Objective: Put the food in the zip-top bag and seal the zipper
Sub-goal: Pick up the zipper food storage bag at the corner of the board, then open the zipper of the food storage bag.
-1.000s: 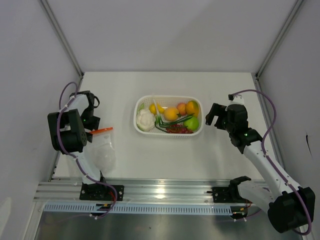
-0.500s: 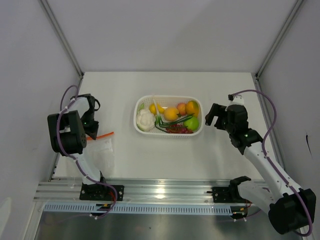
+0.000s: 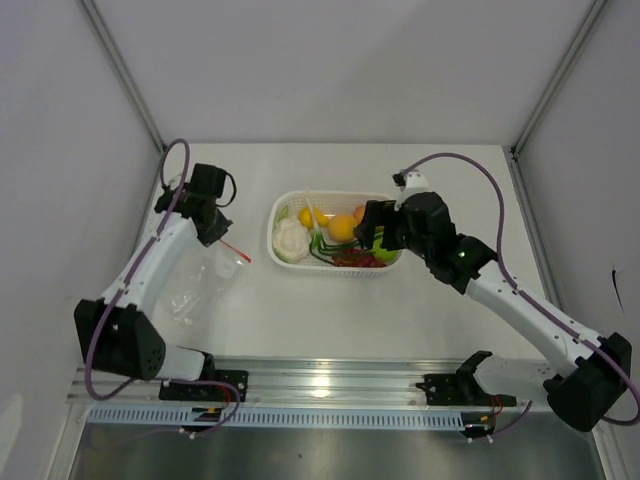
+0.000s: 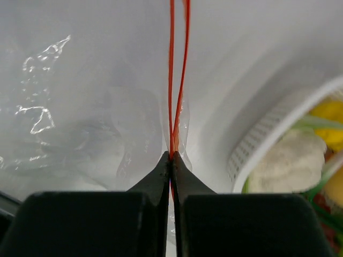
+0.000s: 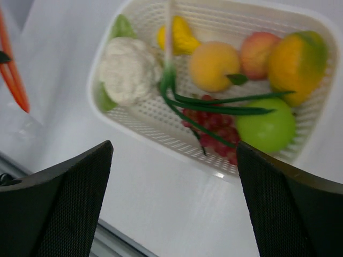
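Observation:
The zip-top bag (image 3: 193, 287) lies crumpled at the left of the table, clear plastic with the red-orange zipper (image 3: 236, 252) at its mouth. My left gripper (image 3: 222, 236) is shut on that zipper; in the left wrist view the fingertips (image 4: 171, 156) pinch the end of the zipper (image 4: 172, 80), whose two lines run away from them with a narrow gap between. The food fills a white basket (image 3: 283, 256): cauliflower (image 5: 127, 69), lemon (image 5: 179, 35), orange (image 5: 213, 65), peach (image 5: 259, 49), green apple (image 5: 266, 128), grapes (image 5: 214, 126), spring onion (image 5: 225, 104). My right gripper (image 3: 372, 232) hovers open above the basket, its fingers (image 5: 69, 182) empty.
The basket rim (image 4: 268, 134) sits just right of the bag's mouth. Grey walls close in the table on the left, back and right. An aluminium rail (image 3: 320, 385) with both arm bases runs along the near edge.
The left gripper has shut on the zipper and carried the bag's mouth up and right, toward the basket. The right arm has swung left, from beside the basket to above it.

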Controlling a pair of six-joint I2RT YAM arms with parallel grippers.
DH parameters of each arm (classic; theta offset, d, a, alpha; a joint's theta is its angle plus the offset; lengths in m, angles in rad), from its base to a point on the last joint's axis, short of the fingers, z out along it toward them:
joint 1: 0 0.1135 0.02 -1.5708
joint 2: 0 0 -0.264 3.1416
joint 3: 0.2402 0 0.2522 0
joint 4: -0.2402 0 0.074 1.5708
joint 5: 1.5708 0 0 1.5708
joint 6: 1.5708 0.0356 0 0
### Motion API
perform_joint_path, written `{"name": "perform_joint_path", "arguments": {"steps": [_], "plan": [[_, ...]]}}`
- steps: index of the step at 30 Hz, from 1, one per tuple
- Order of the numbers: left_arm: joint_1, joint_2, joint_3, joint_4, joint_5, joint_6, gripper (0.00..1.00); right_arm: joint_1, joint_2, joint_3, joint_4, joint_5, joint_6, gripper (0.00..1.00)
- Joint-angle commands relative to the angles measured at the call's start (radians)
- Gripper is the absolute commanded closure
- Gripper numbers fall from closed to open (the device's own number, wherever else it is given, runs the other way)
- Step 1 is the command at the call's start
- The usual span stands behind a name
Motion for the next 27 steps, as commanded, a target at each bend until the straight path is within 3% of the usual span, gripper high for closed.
{"name": "perform_joint_path", "arguments": {"steps": [1,6,11,13,18,27], "plan": [[-0.096,-0.163,-0.088,0.095,0.004,0.201,0.99,0.100,0.064,0.096,0.027,-0.011,0.032,0.03],[-0.145,-0.388,-0.321,0.291,0.261,0.306,1.00,0.186,0.191,0.153,0.125,-0.091,0.113,0.04],[-0.155,-0.603,-0.484,0.379,0.450,0.319,1.00,0.207,0.305,0.173,0.288,-0.189,0.254,0.13],[-0.157,-0.655,-0.536,0.388,0.484,0.322,1.00,0.218,0.372,0.188,0.348,-0.235,0.291,0.20],[-0.157,-0.724,-0.579,0.391,0.582,0.345,0.99,0.298,0.530,0.285,0.403,-0.238,0.328,0.24],[-0.159,-0.783,-0.614,0.382,0.628,0.334,0.99,0.344,0.670,0.409,0.397,-0.246,0.323,0.35]]}}
